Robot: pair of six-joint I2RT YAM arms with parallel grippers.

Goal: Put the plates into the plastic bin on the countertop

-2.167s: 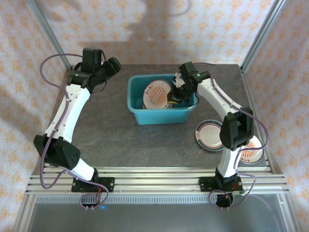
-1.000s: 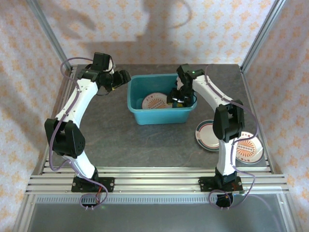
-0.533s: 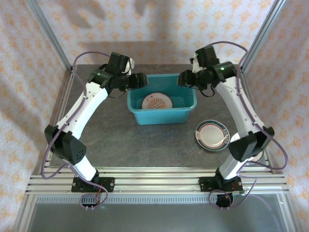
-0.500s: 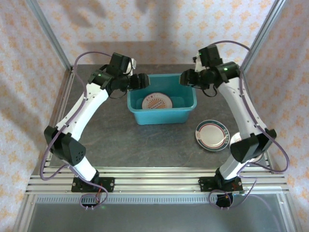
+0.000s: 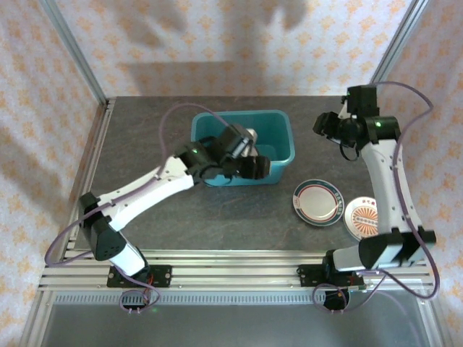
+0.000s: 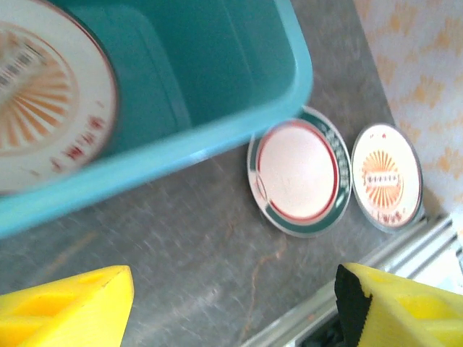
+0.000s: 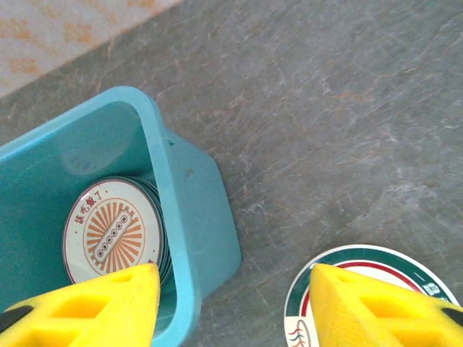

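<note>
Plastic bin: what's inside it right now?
An orange sunburst plate lies face up inside the plastic bin, on top of a stack. Only the dark rim edges of the plates beneath show; their number and patterns are covered.

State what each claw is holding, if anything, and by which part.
Nothing is held. The left claw and the right claw both stand open and empty above the countertop.

Both arms (image 5: 141, 194) are white tubes with black joint housings (image 5: 101, 238). Mauve cables (image 5: 162, 134) loop alongside; the fingers (image 6: 65, 303) are yellow foam blocks.
</note>
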